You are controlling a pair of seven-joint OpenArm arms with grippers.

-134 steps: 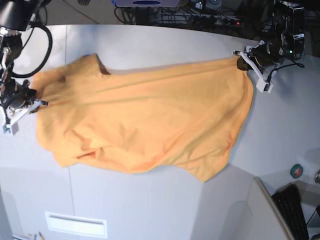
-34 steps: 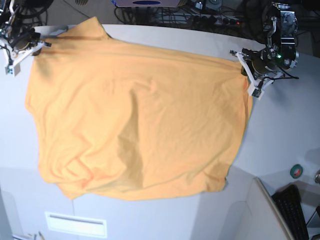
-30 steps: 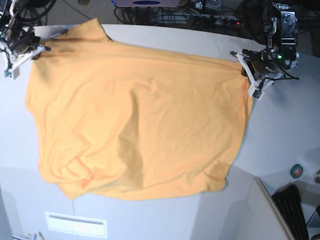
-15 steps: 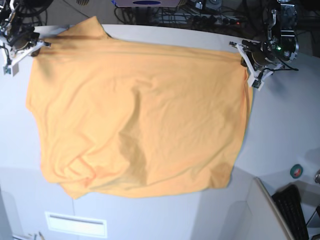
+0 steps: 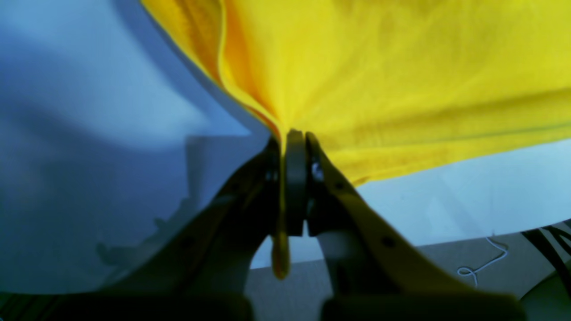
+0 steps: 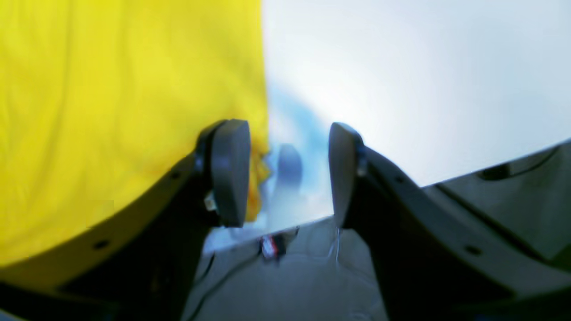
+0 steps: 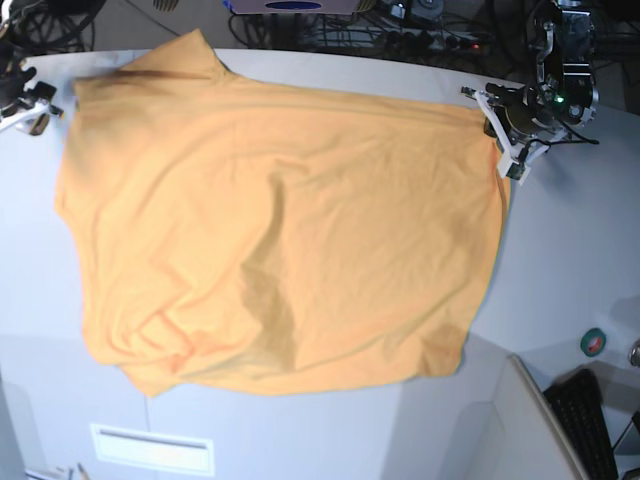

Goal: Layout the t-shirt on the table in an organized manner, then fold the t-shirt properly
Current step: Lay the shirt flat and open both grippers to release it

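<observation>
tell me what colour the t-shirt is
Plain orange-yellow t-shirt, no print showing; the base view shows it best.

Behind the far curved edge of the broad white bench [image 7: 300, 70], a dark strip is crowded with tangled black cables [image 7: 420, 35] and a power strip with a small red light [image 7: 476, 45]. A flat blue-and-white device [image 7: 295, 6] sits at the top middle of the base view. At lower right, a black keyboard [image 7: 590, 425] lies beside a light-grey slanted panel [image 7: 545, 430], with a small round green-and-red object [image 7: 593, 342] just above it. A white rectangular label [image 7: 152, 448] sits on the near front panel. Light falls soft and even. The left wrist view shows brownish floor with a thin white cord [image 5: 484, 263].
</observation>
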